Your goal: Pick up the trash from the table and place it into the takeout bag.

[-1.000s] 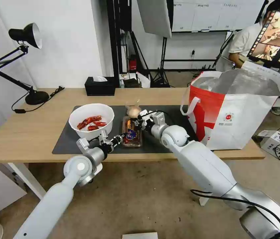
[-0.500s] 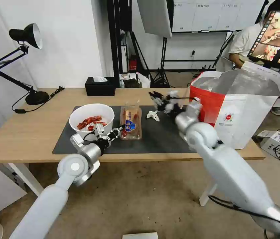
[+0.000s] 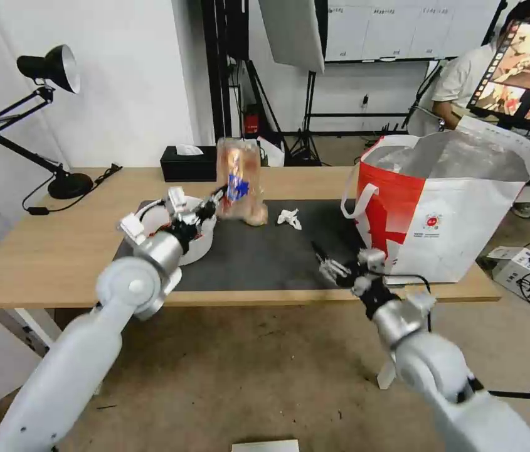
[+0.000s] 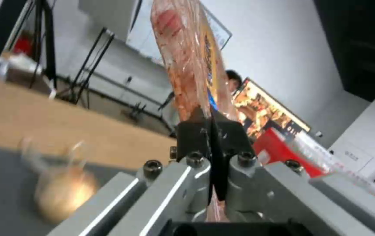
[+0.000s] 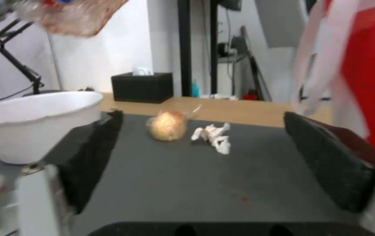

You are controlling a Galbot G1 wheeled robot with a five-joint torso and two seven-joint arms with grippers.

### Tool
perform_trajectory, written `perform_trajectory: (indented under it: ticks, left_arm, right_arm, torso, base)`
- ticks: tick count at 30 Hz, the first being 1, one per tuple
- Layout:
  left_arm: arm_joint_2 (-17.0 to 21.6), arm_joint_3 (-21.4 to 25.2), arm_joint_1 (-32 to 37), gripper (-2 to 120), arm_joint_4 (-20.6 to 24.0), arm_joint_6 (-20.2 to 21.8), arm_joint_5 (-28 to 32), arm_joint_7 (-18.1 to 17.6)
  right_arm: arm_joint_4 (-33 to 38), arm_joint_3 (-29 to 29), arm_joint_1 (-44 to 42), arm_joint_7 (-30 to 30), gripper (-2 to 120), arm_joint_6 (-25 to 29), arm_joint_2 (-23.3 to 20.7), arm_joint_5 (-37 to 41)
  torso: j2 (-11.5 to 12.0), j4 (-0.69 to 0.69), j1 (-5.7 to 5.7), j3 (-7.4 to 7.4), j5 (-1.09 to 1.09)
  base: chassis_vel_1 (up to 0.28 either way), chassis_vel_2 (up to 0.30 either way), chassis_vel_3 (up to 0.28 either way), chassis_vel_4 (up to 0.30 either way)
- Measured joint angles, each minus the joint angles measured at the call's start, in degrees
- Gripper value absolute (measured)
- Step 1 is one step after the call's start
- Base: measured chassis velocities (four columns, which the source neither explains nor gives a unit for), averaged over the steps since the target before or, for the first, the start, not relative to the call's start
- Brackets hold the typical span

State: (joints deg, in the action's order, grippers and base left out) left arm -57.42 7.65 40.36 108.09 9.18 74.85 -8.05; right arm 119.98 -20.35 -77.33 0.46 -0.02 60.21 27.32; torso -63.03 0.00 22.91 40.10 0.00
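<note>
Light-wood worktop [image 3: 58, 251] carries a grey mat [image 3: 258, 257], where the crumpled tissue [image 3: 289, 218] and knotted bag [image 5: 167, 125] lie. Left tool [image 3: 217, 193] pinches the clamshell tray [image 3: 238, 179] by one edge, raised upright, likely to clear the takeout bag [image 3: 459, 207] rim. Right tool [image 3: 327, 267] hovers spread at the mat's near edge.

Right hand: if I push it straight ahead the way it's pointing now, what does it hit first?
Likely the crumpled tissue or the knotted bag beside it. The open right hand points across bare mat toward both; depth is unclear.
</note>
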Motion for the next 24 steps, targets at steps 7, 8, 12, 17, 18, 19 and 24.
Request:
perform_trajectory:
  ticks: [7, 8, 12, 17, 18, 19, 24]
  left_arm:
    - [-2.9, -6.3, -8.8, 0, -4.5, -3.9, -3.5, -0.9]
    - [-3.9, -8.0, -11.1, 0, -5.9, -4.5, -4.4, -1.0]
    - [-6.9, -12.3, -16.6, 0, -8.9, -5.6, -6.2, -1.3]
    - [-10.8, -17.9, -22.6, 0, -12.9, -7.1, -8.5, -1.3]
    - [-11.7, -19.8, -24.1, 0, -14.2, -7.8, -9.8, -1.3]
    - [-11.7, -19.8, -24.1, 0, -14.2, -7.8, -9.8, -1.3]
    - [-16.1, -26.5, -29.6, 0, -19.2, -9.5, -15.0, -1.3]
  right_arm:
    - [1.4, -4.1, -7.6, -0.8, 100, 5.5, 2.5, -4.7]
    - [1.4, -5.0, -9.4, -1.0, 100, 6.8, 3.3, -5.7]
    - [0.9, -6.9, -13.2, -1.5, 100, 9.2, 4.6, -7.1]
    - [0.3, -8.4, -16.7, -2.2, 100, 11.1, 6.5, -8.7]
    - [0.0, -8.5, -17.4, -2.3, 100, 11.5, 7.2, -9.3]
    - [0.0, -8.5, -17.4, -2.3, 100, 11.5, 7.2, -9.3]
    - [-0.4, -7.8, -18.9, -2.8, 100, 12.5, 9.4, -12.1]
  torso:
    - [0.0, 0.01, 0.0, 0.01, 0.01]
    - [0.0, 0.01, 0.01, 0.01, 0.01]
    - [0.0, 0.01, 0.01, 0.01, 0.02]
    - [0.0, 0.0, 0.01, 0.01, 0.01]
    - [0.0, -0.01, 0.01, 0.01, 0.01]
    - [0.0, -0.01, 0.01, 0.01, 0.01]
    - [0.0, 0.0, 0.01, 0.01, 0.02]
  base:
    - [0.0, 0.0, 0.0, 0.0]
    - [0.0, 0.0, 0.0, 0.0]
    - [0.0, 0.0, 0.0, 0.0]
    - [0.0, 0.0, 0.0, 0.0]
    - [0.0, 0.0, 0.0, 0.0]
    - [0.0, 0.0, 0.0, 0.0]
    - [0.0, 0.0, 0.0, 0.0]
